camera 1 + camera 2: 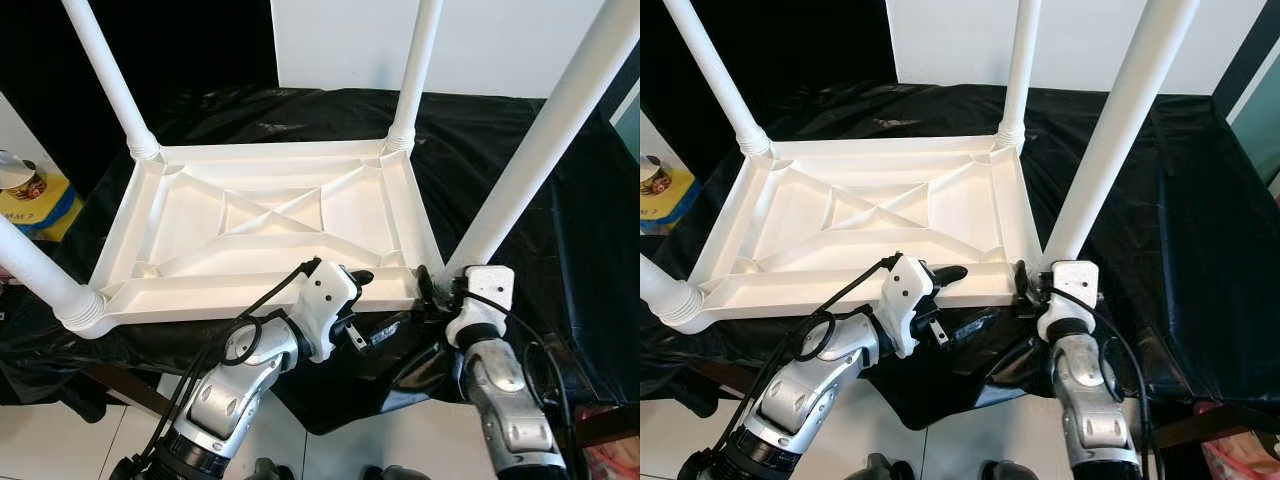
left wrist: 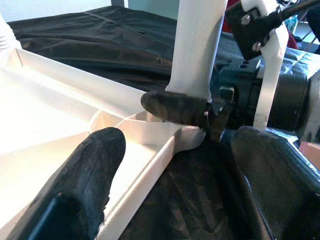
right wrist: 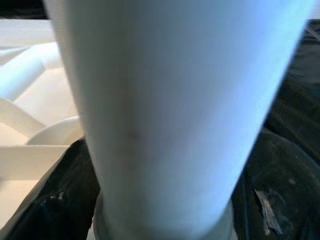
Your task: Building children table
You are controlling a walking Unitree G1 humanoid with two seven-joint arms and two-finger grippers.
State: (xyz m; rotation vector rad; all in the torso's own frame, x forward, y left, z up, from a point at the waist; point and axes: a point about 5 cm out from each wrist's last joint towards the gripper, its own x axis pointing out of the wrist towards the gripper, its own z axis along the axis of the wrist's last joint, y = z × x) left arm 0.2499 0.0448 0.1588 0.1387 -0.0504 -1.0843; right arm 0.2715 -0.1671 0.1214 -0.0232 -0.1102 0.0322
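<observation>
We see the white tabletop lying upside down on the black-draped bench, legs up. Our left claw rests on its near rim; our right claw grips the near-right leg

My silver left arm rises from the lower left of the head view, bent at the elbow, with its white wrist housing near the lower centre. My left gripper is spread wide, one black finger on each side. My silver right arm comes up at the lower right, and my right gripper has its two black fingers pressed against the white tubular plastic leg between them.
</observation>
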